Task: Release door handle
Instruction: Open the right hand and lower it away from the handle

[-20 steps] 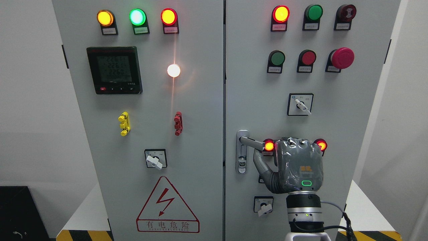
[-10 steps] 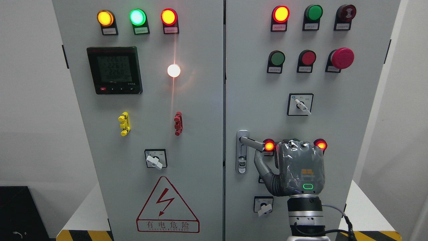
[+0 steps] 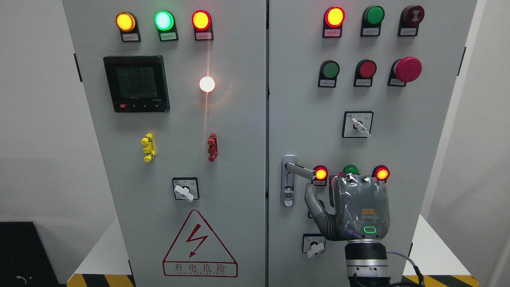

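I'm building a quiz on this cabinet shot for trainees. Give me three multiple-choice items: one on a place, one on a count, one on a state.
1. Where is the door handle?
A. left door
B. right door, left edge
C. right door, top

2. How many round lamps run across the top of the left door?
A. two
B. three
C. five

3. What is the right hand doing?
A. gripping the handle
B. off the handle, below it
C. pressing the emergency stop button

Answers:
1 B, the handle sits by the seam on the right door.
2 B, yellow, green and red lamps.
3 B, a gap shows between thumb and handle.
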Robot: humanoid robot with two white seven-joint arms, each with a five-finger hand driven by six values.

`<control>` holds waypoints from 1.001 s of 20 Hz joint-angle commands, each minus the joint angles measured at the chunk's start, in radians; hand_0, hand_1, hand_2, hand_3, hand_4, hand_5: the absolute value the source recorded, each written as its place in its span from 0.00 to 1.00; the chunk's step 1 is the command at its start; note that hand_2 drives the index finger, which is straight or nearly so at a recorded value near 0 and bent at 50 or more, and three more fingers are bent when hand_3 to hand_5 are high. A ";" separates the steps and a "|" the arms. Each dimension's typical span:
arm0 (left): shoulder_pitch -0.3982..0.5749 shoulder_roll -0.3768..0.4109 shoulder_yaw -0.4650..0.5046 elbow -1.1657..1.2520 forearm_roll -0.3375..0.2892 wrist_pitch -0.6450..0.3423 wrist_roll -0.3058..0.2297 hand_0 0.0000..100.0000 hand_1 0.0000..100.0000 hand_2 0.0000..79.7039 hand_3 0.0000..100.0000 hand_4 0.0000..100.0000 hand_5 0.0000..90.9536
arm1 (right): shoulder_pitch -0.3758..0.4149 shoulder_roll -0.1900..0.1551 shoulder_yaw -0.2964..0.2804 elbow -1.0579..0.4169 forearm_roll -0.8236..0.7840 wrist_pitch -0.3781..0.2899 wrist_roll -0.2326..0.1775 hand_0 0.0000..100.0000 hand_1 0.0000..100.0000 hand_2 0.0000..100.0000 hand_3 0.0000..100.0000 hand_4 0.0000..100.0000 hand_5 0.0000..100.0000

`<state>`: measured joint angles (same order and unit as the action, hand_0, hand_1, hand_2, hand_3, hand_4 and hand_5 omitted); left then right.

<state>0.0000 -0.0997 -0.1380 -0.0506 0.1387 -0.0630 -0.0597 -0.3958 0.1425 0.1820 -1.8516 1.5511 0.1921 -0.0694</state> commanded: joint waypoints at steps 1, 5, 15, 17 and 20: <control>0.020 0.000 0.000 0.000 -0.001 0.000 0.000 0.12 0.56 0.00 0.00 0.00 0.00 | 0.041 -0.003 -0.001 -0.057 -0.002 -0.011 -0.001 0.49 0.28 0.96 1.00 1.00 1.00; 0.020 0.000 0.000 0.000 0.001 0.000 0.000 0.12 0.56 0.00 0.00 0.00 0.00 | 0.090 -0.004 -0.001 -0.090 -0.003 -0.037 -0.003 0.49 0.28 0.92 1.00 1.00 1.00; 0.020 0.000 0.000 0.000 -0.001 0.000 0.000 0.12 0.56 0.00 0.00 0.00 0.00 | 0.261 -0.011 -0.068 -0.201 -0.092 -0.152 -0.003 0.48 0.25 0.53 0.74 0.74 0.75; 0.020 0.000 0.000 0.000 -0.001 0.000 0.000 0.12 0.56 0.00 0.00 0.00 0.00 | 0.282 -0.011 -0.128 -0.207 -0.129 -0.230 -0.006 0.47 0.25 0.47 0.63 0.66 0.65; 0.020 0.000 0.000 0.000 -0.001 0.000 0.000 0.12 0.56 0.00 0.00 0.00 0.00 | 0.304 -0.008 -0.235 -0.216 -0.164 -0.379 -0.046 0.45 0.25 0.39 0.47 0.46 0.43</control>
<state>0.0000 -0.0997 -0.1380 -0.0506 0.1388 -0.0630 -0.0598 -0.1517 0.1359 0.1148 -1.9936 1.4563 -0.0796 -0.0847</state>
